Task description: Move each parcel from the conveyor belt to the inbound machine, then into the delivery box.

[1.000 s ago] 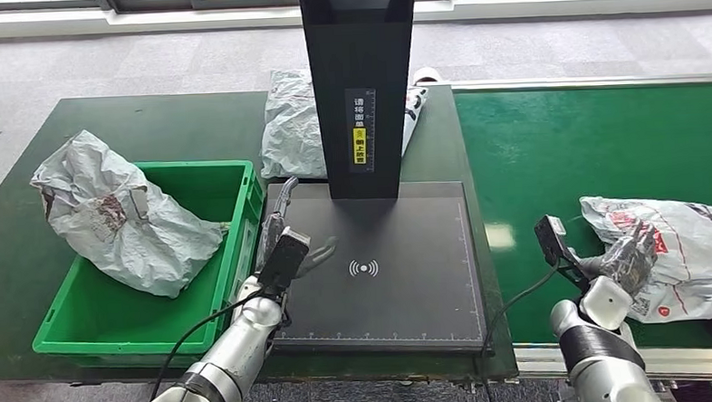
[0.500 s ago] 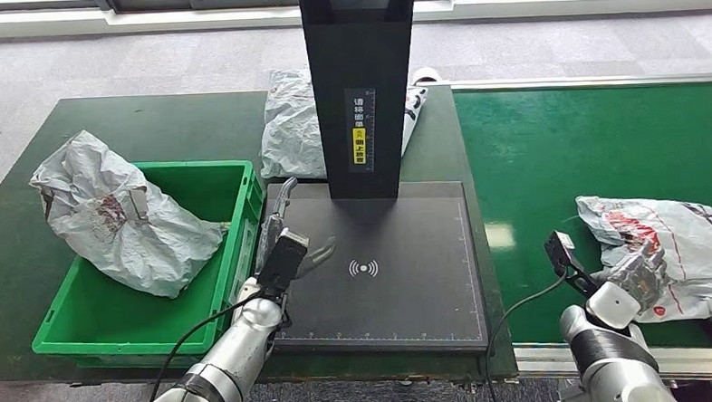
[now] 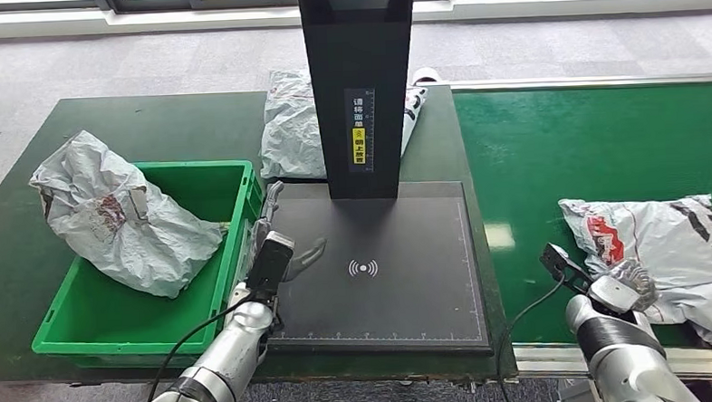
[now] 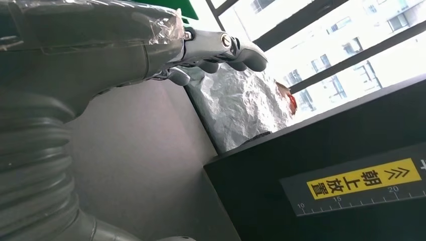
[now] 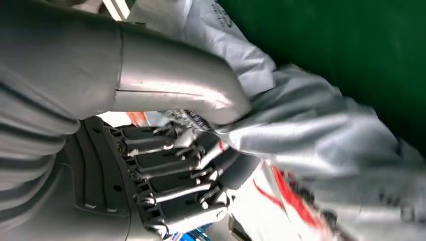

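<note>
Crosswise, parcel (image 3: pixel 663 246) along conveyor belt (image 3: pixel 586 146)

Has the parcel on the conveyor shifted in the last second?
Yes. The parcel, gripped by the right hand, has slid along the conveyor belt toward the black scanner plate; its near edge is now closer to the belt's left border.

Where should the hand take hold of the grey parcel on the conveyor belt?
At the near edge of the grey parcel, coming from the robot's side: the bag lies flat and crumpled on the conveyor belt, so loose film bunches there. The right hand already pinches that edge.
</note>
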Motion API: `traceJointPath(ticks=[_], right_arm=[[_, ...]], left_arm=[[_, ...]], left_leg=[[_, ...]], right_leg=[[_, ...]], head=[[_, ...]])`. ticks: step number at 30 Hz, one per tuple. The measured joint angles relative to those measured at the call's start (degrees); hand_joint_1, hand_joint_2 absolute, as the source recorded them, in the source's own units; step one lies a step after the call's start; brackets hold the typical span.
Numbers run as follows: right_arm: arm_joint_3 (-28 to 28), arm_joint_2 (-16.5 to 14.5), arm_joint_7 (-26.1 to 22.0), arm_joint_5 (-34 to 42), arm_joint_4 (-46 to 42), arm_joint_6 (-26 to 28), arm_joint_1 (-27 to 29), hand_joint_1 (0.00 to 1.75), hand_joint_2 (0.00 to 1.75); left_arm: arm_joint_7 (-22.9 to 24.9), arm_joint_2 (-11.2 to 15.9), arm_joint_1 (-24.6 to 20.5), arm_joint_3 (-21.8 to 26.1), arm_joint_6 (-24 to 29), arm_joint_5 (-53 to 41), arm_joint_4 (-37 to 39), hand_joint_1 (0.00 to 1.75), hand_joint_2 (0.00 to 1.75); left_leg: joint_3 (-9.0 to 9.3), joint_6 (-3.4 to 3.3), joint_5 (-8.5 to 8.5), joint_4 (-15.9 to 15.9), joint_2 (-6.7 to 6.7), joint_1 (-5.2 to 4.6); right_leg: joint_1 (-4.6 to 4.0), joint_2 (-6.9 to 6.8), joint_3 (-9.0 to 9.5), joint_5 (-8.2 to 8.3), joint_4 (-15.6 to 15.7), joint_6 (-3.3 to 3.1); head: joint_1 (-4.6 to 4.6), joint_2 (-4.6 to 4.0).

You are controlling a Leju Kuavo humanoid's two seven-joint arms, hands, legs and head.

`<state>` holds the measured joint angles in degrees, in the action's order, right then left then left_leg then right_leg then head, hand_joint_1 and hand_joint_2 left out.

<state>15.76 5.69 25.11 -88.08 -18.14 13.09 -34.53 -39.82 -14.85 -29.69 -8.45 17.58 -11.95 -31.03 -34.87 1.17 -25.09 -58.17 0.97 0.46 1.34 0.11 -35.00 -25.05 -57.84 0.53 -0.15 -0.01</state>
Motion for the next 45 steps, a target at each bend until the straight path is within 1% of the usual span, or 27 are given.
traceJointPath(ticks=[2, 4, 7, 15, 18, 20, 22, 24, 25, 27, 28, 31, 34, 36, 38, 40, 45], right_arm=[[-0.03, 0.0, -2.24, 0.07, 0.26, 2.82, -0.88, 1.75, 1.75], [-0.03, -0.13, -2.98, 0.09, 0.34, 3.91, -1.22, 1.75, 1.75], [-0.03, -0.38, -3.9, 0.13, 0.37, 5.2, -1.69, 1.75, 1.75], [-0.03, -0.9, -4.47, 0.19, 0.37, 6.28, -2.19, 1.75, 1.75], [-0.03, -1.24, -6.69, 0.5, 0.31, 8.67, -2.36, 1.75, 1.75], [-0.03, -2.07, -11.47, 1.75, -0.38, 13.31, -2.56, 1.75, 1.75], [-0.14, -3.65, -19.09, 5.33, -2.43, 18.92, -2.7, 1.75, 1.75], [-0.93, -5.88, -27.99, 12.49, -6.33, 22.0, -2.55, 1.75, 1.75], [-1.79, -7.16, -32.18, 16.92, -8.89, 22.14, -2.31, 1.75, 1.75], [-4.86, -9.67, -38.58, 25.43, -14.41, 20.51, -1.48, 1.75, 1.75], [-7.1, -10.79, -40.64, 28.99, -16.96, 19.35, -1.01, 1.75, 1.75], [-16.17, -13.85, -44.05, 37.49, -23.51, 15.78, 0.33, 1.75, 1.75], [-26.73, -16.13, -44.26, 41.78, -29.14, 13.2, 2.16, 1.75, 1.75], [-33.12, -16.83, -43.5, 44.15, -32.66, 11.81, 3.2, 1.75, 1.75], [-38.17, -17.05, -42.69, 46.39, -35.74, 10.48, 3.98, 1.75, 1.75], [-41.81, -17.04, -42.0, 47.91, -38.0, 8.94, 4.69, 1.75, 1.75], [-48.03, -16.79, -39.62, 48.99, -40.26, 4.03, 5.59, 1.75, 1.75]], left_arm=[[0.2, 0.33, 0.1, 0.06, 0.09, 0.53, -0.15, 0.0, 1.75], [0.37, 0.39, 0.21, 0.07, 0.19, 0.82, -0.32, 0.0, 1.75], [0.56, 0.51, 0.4, 0.13, 0.33, 1.09, -0.64, 0.0, 1.75], [0.73, 0.68, 0.56, 0.38, 0.45, 1.09, -1.08, 0.0, 1.75], [0.93, 0.79, 0.59, 0.46, 0.92, 1.33, -1.12, 0.0, 1.75], [1.18, 0.94, 0.78, 0.79, 1.37, 1.79, -1.4, 0.0, 1.75], [1.43, 1.13, 1.19, 1.31, 1.73, 1.98, -1.97, 0.0, 1.75], [1.52, 1.26, 1.65, 1.69, 2.22, 1.47, -2.75, 0.0, 1.75], [1.48, 1.29, 1.8, 1.81, 2.55, 1.1, -3.18, 0.0, 1.75], [1.25, 1.29, 1.89, 2.05, 3.03, 0.55, -4.15, 0.0, 1.75], [1.11, 1.27, 1.89, 2.19, 3.13, 0.44, -4.69, 0.0, 1.75], [0.95, 1.1, 1.82, 2.54, 3.09, -0.25, -6.49, 0.0, 1.75], [1.04, 0.84, 1.71, 2.57, 3.03, -1.25, -8.16, 0.0, 1.75], [1.03, 0.75, 1.69, 2.57, 2.78, -1.4, -9.37, 0.0, 1.75], [1.05, 0.7, 1.69, 2.54, 2.32, -1.43, -10.68, 0.0, 1.75], [1.02, 0.67, 1.69, 2.37, 1.74, -1.5, -11.79, 0.0, 1.75], [-0.11, 0.6, 1.57, 1.08, -0.41, -0.16, -13.22, 0.0, 1.75]], left_leg=[[0.0, 0.0, 0.0, 0.0, 0.0, 0.0], [-0.01, 0.0, 0.0, 0.0, 0.0, 0.0], [-0.01, 0.0, 0.0, 0.0, 0.0, 0.0], [-0.02, 0.0, 0.0, 0.0, 0.01, 0.0], [-0.05, 0.0, 0.0, 0.01, 0.01, 0.0], [-0.06, 0.01, 0.0, 0.01, -0.01, 0.0], [-0.05, 0.02, 0.01, 0.01, -0.08, 0.0], [-0.03, 0.04, 0.02, 0.02, -0.17, 0.02], [-0.03, 0.06, 0.03, 0.02, -0.2, 0.03], [-0.05, 0.1, 0.06, 0.02, -0.24, 0.07], [-0.06, 0.12, 0.07, 0.03, -0.25, 0.09], [-0.09, 0.16, 0.09, 0.05, -0.37, 0.12], [-0.11, 0.17, 0.09, 0.05, -0.43, 0.13], [-0.13, 0.17, 0.09, 0.05, -0.42, 0.14], [-0.15, 0.18, 0.08, 0.05, -0.4, 0.14], [-0.15, 0.17, 0.08, 0.05, -0.4, 0.14], [-0.16, 0.17, 0.08, 0.03, -0.42, 0.11]], right_leg=[[-0.01, 0.01, 0.0, 0.01, 0.0, 0.0], [-0.01, 0.01, 0.0, 0.0, 0.0, 0.0], [-0.01, 0.0, 0.0, 0.0, 0.0, 0.0], [0.0, -0.01, 0.0, 0.0, 0.0, 0.0], [0.0, 0.0, 0.0, 0.01, -0.01, 0.0], [-0.01, 0.02, -0.01, 0.01, -0.02, 0.0], [-0.04, 0.09, -0.03, 0.02, -0.03, -0.01], [-0.11, 0.17, -0.09, 0.03, -0.04, -0.04], [-0.14, 0.19, -0.11, 0.04, -0.04, -0.06], [-0.19, 0.2, -0.16, 0.05, -0.05, -0.09], [-0.21, 0.21, -0.18, 0.05, -0.06, -0.1], [-0.24, 0.31, -0.28, 0.08, -0.08, -0.16], [-0.26, 0.36, -0.36, 0.08, -0.09, -0.19], [-0.26, 0.36, -0.38, 0.07, -0.09, -0.21], [-0.26, 0.33, -0.38, 0.05, -0.08, -0.23], [-0.24, 0.31, -0.37, 0.04, -0.08, -0.24], [-0.18, 0.32, -0.37, 0.06, -0.07, -0.22]], head=[[0.0, -0.01], [0.0, -0.01], [0.0, 0.0], [0.0, -0.01], [0.0, -0.01], [0.0, -0.01], [0.0, -0.01], [-0.01, -0.01], [-0.01, 0.0], [-0.02, 0.01], [-0.02, 0.01], [-0.01, -0.01], [-0.01, 0.0], [-0.01, -0.01], [-0.01, 0.0], [0.0, 0.0], [0.0, 0.0]])
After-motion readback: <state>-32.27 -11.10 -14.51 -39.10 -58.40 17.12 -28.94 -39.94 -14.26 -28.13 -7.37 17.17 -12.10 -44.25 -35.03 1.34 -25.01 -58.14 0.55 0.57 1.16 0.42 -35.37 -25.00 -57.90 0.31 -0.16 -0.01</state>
